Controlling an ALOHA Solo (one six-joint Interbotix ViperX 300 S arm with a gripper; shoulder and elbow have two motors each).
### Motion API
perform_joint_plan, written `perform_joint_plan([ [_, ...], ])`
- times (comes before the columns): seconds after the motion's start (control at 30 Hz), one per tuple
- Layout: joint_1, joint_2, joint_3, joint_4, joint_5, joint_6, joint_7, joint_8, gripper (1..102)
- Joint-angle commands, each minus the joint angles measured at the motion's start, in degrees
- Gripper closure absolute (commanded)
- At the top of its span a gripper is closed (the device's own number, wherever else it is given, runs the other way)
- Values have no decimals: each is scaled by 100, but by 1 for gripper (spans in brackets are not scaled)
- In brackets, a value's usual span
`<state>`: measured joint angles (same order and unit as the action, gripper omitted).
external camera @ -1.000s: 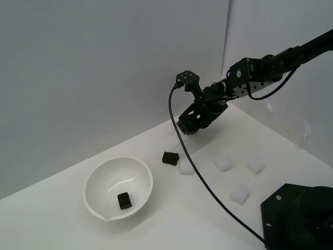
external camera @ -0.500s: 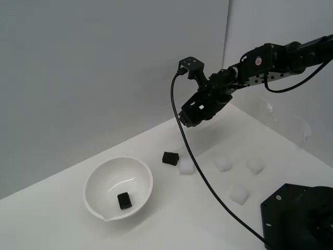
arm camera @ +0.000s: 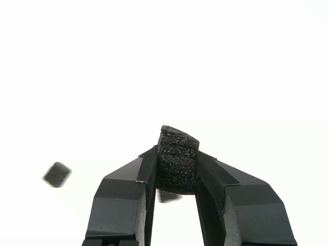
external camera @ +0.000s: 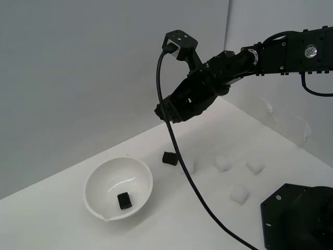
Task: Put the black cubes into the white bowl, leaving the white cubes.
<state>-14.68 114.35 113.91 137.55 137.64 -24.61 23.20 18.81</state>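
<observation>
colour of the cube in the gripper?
Black: small matte foam cube, clearest in the wrist view.

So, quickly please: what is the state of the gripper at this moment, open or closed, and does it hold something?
Gripper: closed, jaws clamped on a black cube, raised above the table.

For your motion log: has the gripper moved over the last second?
Yes. The gripper, shut on a black cube, has risen and moved toward the exterior view's left, closer to the bowl.
</observation>
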Motion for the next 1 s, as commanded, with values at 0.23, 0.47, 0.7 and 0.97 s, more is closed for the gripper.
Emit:
perform_joint_plan([
  [0.23,-1336,316,352,-35,-53,-62,35,-536,100],
  [0.47,-1881,158,193,-167,-202,-167,9,-615,100],
  [0.7,-2197,79,114,-246,-272,-299,-290,-615,83],
  [0.97,-2215,-176,-149,-246,-281,-633,-308,-615,17],
])
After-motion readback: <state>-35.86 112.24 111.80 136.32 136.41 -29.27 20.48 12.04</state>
